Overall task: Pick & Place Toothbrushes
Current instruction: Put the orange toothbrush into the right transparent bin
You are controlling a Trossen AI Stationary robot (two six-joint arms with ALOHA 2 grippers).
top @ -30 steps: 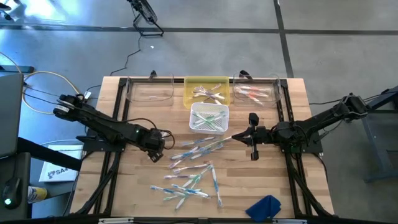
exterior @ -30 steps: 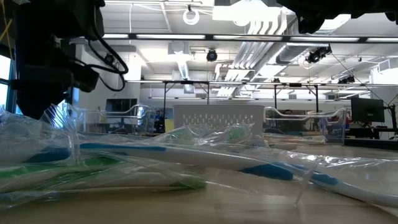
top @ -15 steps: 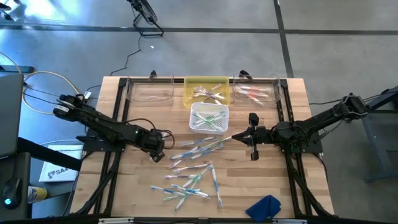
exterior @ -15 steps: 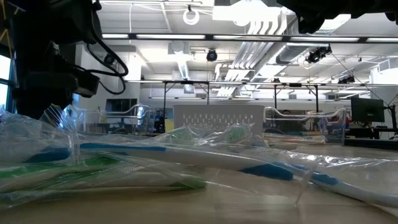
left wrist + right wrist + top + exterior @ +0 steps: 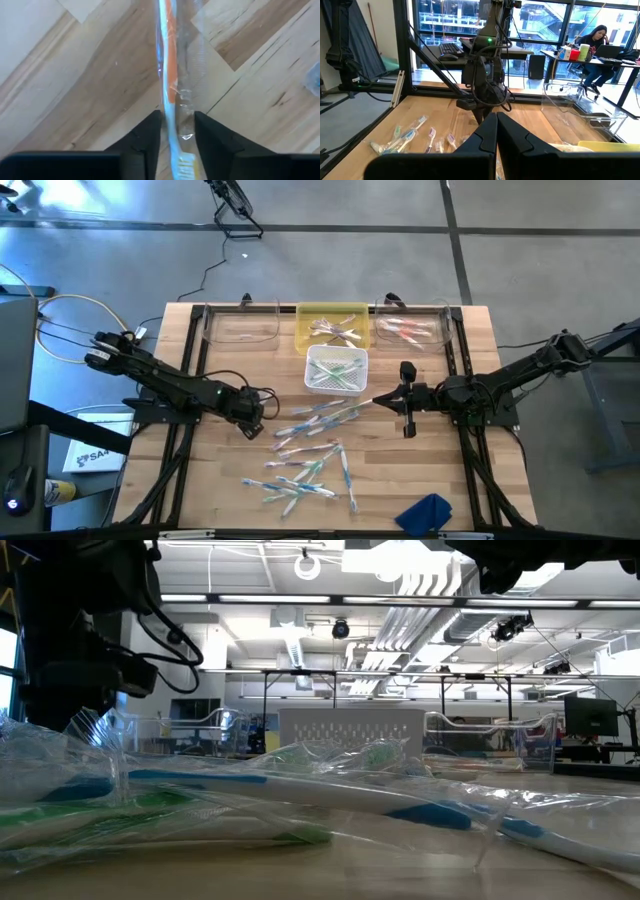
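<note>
Several wrapped toothbrushes lie loose on the wooden table, with more nearer the front. My left gripper points down at the heap's left side, over one orange-and-white toothbrush in a clear wrapper, and is closing on it. My right gripper hovers level at the heap's right end, shut on nothing. My left gripper has the wrapped toothbrush's handle between its two fingers, just short of the bristle end. The fingertips touch the clear wrapper's edges. They come from above, pointing steeply down, across the toothbrush. The toothbrush lies flat on the table.
At the far edge stand a clear bin, a yellow bin and another clear bin, the last two holding toothbrushes. A white basket with green ones sits before them. A blue cloth lies at the front right.
</note>
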